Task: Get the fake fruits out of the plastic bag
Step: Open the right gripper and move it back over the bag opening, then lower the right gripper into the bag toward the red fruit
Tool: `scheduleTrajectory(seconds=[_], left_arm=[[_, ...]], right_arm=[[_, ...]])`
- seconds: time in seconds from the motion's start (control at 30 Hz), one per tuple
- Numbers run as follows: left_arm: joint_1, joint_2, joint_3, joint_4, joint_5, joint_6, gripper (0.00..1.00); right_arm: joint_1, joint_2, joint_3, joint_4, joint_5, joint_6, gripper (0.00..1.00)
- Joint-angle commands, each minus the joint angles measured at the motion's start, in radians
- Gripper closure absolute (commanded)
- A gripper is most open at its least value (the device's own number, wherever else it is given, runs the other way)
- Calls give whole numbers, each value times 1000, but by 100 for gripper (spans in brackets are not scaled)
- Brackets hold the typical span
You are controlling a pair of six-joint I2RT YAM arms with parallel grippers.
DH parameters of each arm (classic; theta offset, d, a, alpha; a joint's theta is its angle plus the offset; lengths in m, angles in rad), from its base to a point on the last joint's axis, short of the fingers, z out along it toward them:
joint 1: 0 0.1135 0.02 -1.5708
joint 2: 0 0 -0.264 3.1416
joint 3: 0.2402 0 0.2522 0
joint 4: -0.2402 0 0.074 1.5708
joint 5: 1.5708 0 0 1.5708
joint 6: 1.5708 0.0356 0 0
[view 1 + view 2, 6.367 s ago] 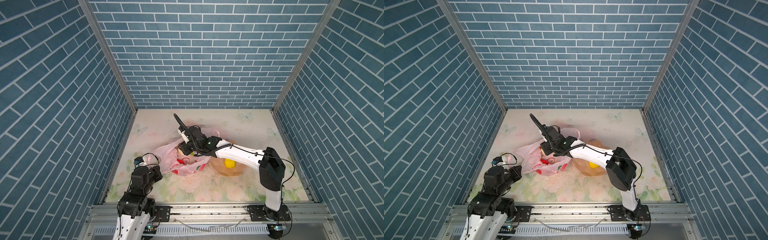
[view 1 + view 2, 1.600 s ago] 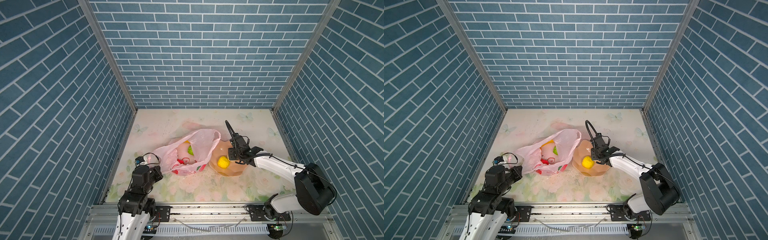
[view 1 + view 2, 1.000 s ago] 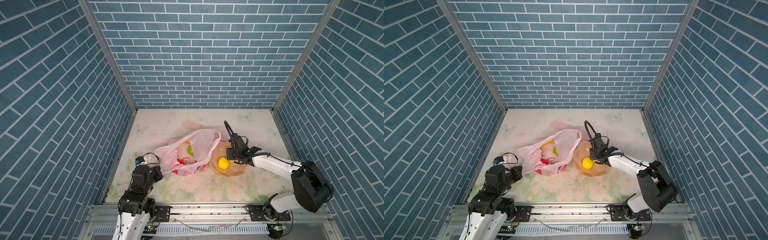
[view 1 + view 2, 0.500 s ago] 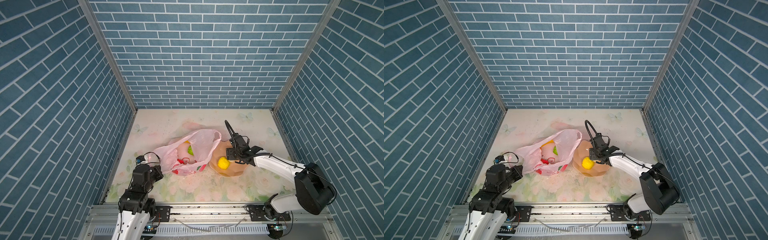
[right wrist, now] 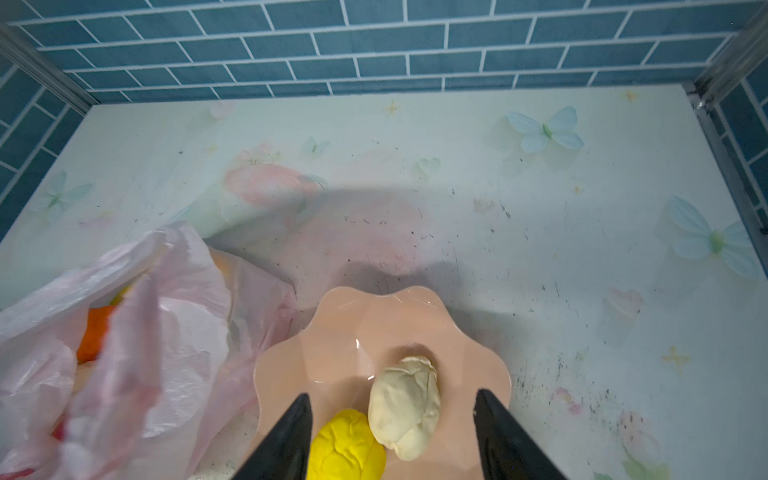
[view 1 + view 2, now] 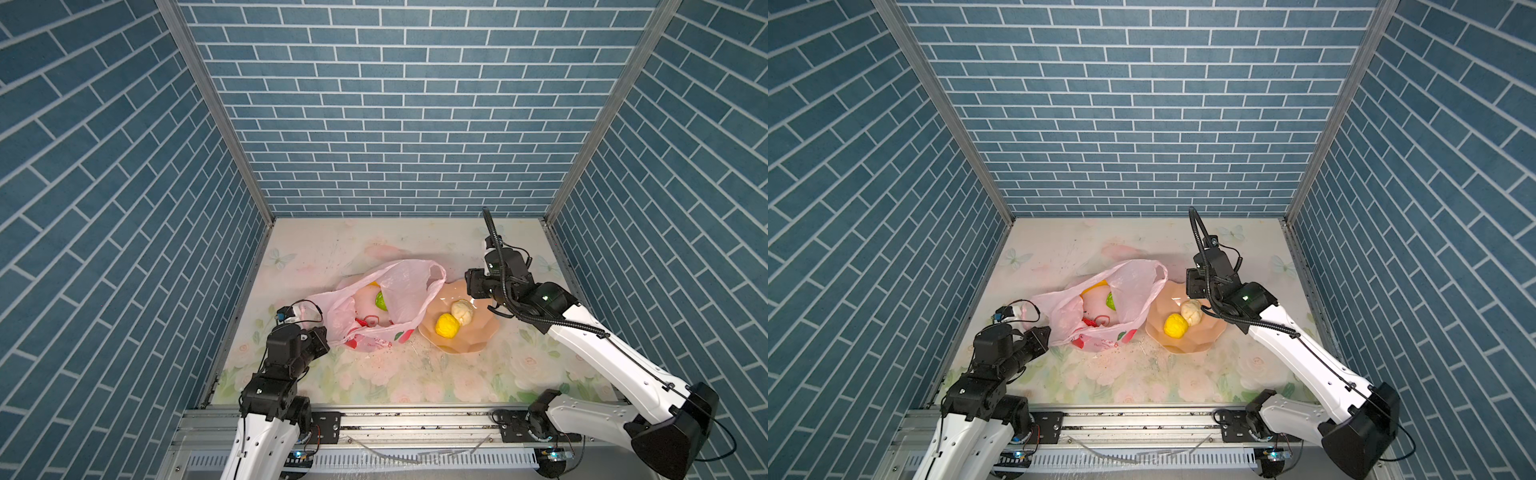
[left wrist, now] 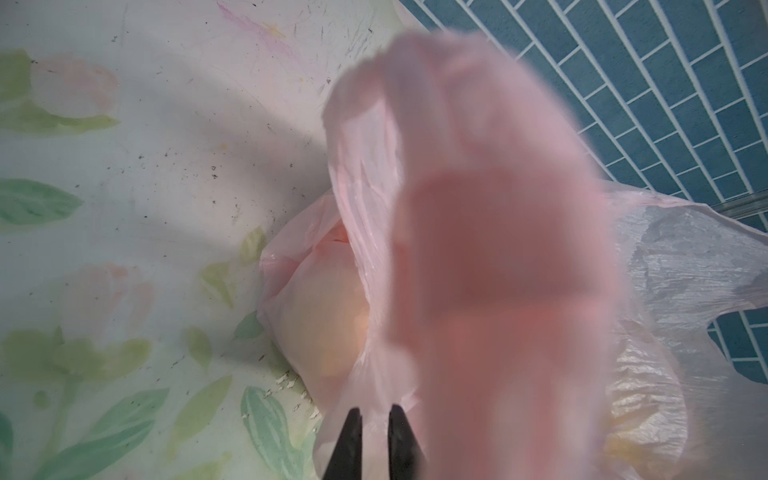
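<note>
Right wrist view: right gripper [image 5: 392, 392] jaws spread, empty, over cream fruit [image 5: 405, 407] and yellow fruit [image 5: 347, 444] in bowl [image 5: 374, 295]. Left gripper [image 7: 375, 409] seemingly pinches plastic bag [image 6: 407, 282], thin and limp. Green fruit [image 6: 380, 300] inside, probably light; grip at left end.

plastic bag [image 6: 405, 286] on the worktop [image 6: 374, 374], bowl [image 6: 478, 338] touching its right side, two fake fruits [image 6: 463, 311] in the bowl, others in the bag

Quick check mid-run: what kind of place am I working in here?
Probably a robot test booth, not a real room: brick-print panels wall three sides, two arms are bolted to a front rail, and the tabletop is a floral print.
</note>
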Motion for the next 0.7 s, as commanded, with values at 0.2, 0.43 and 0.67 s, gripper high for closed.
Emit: scheduleTrajectory(seconds=[0.2, 0.43, 0.67], left_arm=[[-16, 73, 4, 66, 26, -8, 85], [-22, 73, 54, -21, 3, 9, 85], [-38, 139, 56, -3, 12, -8, 85]], right_arm=[[185, 308, 342, -35, -86, -95, 43], [276, 518, 419, 49, -273, -17, 52], [352, 689, 461, 81, -375, 51, 56]])
